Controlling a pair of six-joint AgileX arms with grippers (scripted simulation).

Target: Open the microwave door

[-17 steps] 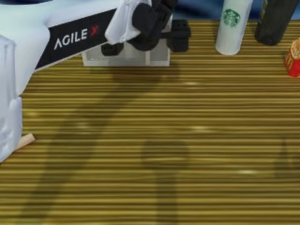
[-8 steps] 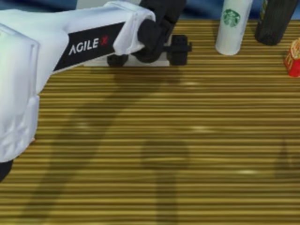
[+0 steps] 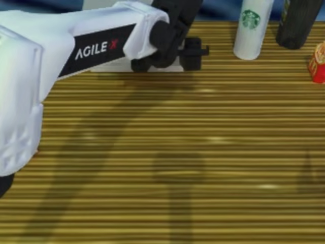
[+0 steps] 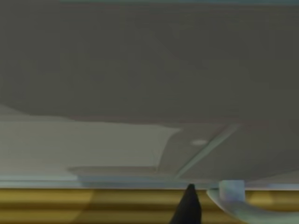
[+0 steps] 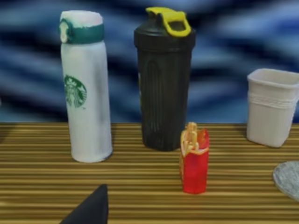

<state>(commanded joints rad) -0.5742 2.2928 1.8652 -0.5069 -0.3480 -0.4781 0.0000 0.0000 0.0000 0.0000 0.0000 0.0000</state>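
The microwave (image 3: 109, 66) stands at the back of the table, left of centre, and my left arm hides nearly all of it in the top view. My left gripper (image 3: 166, 60) is right at its front, open, with one finger on each side of a strip of white casing. The left wrist view is filled by the microwave door (image 4: 140, 70) and its grey window. A pale curved handle (image 4: 243, 207) sticks out at the door's edge, just beside my dark fingertip (image 4: 188, 207). My right gripper (image 5: 96, 210) is parked out of the top view, far from the microwave.
At the back right stand a white green-logo cup (image 3: 251, 28), a black shaker bottle (image 3: 297, 23) and a red fries box (image 3: 318, 63). The right wrist view also shows a white tumbler (image 5: 272, 107) and a grey disc (image 5: 287, 179). Striped wooden table (image 3: 203, 152).
My left arm has shifted slightly at the microwave's front. Its two fingers have drawn closer together over the last second. The right arm has not moved.
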